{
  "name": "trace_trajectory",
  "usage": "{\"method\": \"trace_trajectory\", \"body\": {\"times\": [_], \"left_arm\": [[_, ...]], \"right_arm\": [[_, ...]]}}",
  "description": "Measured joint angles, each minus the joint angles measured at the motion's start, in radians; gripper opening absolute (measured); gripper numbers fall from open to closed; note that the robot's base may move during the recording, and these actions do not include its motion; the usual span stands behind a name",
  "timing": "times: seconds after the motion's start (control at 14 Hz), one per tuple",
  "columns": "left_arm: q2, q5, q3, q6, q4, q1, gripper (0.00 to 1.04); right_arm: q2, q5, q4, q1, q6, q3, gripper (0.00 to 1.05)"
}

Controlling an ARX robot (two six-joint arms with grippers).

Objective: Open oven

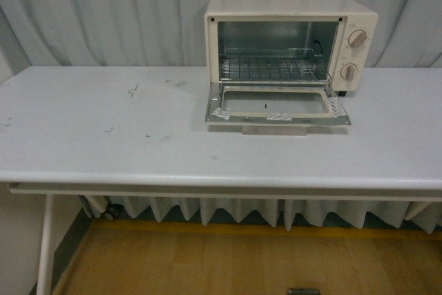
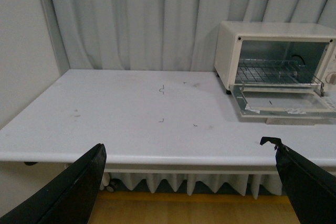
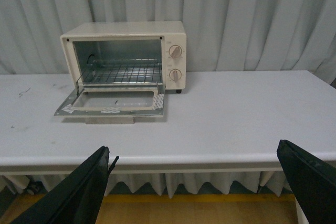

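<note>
Oven [image 1: 290, 39] at the far edge of the white table [image 1: 103, 136], right of centre in the front view, backed against the grey curtain [image 1: 103, 12]. Door [image 1: 276, 107] already dropped open, held just above the tabletop by a block, hinged along the bottom, handle edge nearest the robot; wire rack [image 1: 273, 67] exposed inside. Judged done: opening faces the robot squarely, long axis running left to right along the table's far edge, knobs [image 1: 358, 38] stacked at the right end. Left gripper [image 2: 189, 182] and right gripper [image 3: 197, 182] both pulled well back off the near table edge, fingers spread wide, gripping nothing, probably parked clear of the door's swing.
</note>
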Motion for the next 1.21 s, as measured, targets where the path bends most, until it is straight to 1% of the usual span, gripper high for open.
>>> {"method": "trace_trajectory", "body": {"times": [1.21], "left_arm": [[0.0,0.0,0.0,0.0,0.0,0.0,0.98]], "right_arm": [[0.0,0.0,0.0,0.0,0.0,0.0,0.98]]}}
